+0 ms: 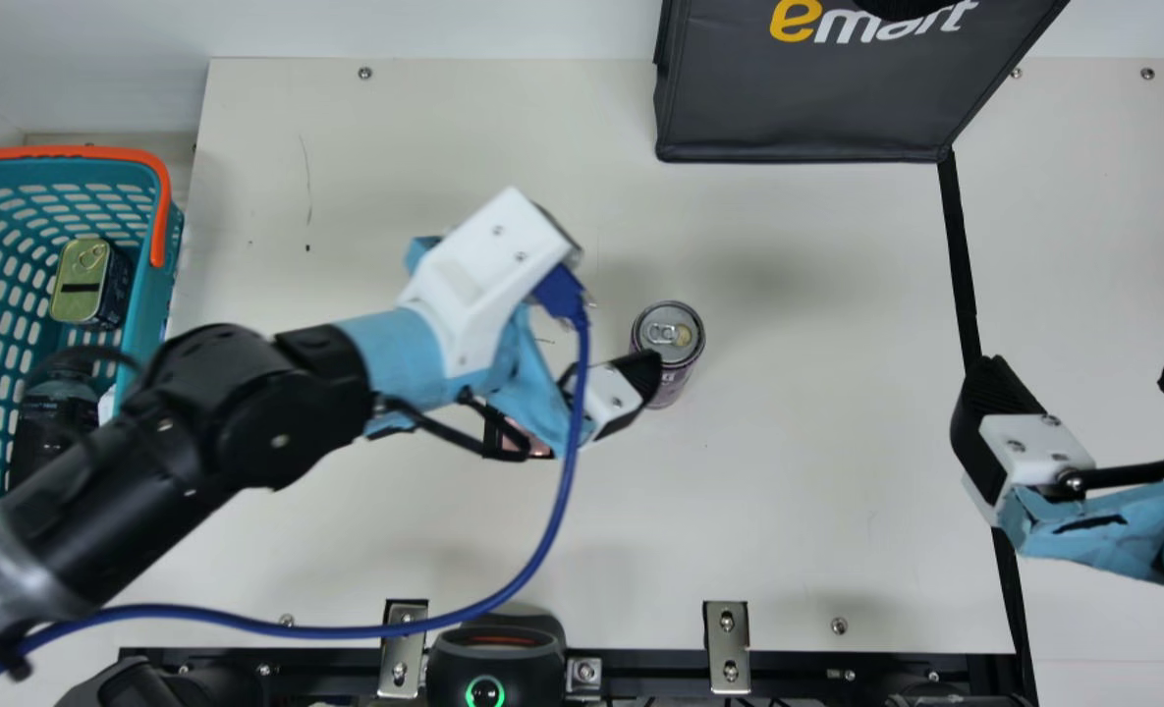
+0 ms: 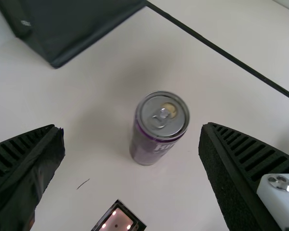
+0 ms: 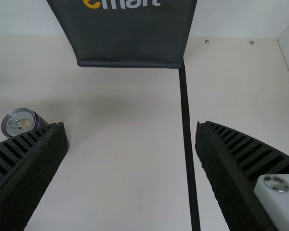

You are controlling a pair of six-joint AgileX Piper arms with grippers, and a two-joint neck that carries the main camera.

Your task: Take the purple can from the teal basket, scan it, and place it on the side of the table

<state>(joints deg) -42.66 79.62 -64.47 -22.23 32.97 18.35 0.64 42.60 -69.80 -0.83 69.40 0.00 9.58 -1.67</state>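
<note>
The purple can (image 1: 668,334) stands upright on the table near its middle; the left wrist view shows the can (image 2: 159,125) between the spread fingers, touching neither. My left gripper (image 1: 626,388) is beside the can, one finger overlapping its side in the main view; in its wrist view the left gripper (image 2: 132,129) is open and empty. Over the table's right part, my right gripper (image 1: 1082,368) is open, holding nothing. From its wrist, the right gripper (image 3: 130,126) has the can (image 3: 20,122) beyond one finger. The teal basket (image 1: 157,295) is at the far left.
Inside the basket are a rectangular tin (image 1: 81,280) and a dark bottle (image 1: 46,422). A black bag (image 1: 807,108) stands at the back. A small black-framed device with a pinkish face (image 2: 118,219) lies near the can. A black device with a green ring (image 1: 496,668) is at the front edge.
</note>
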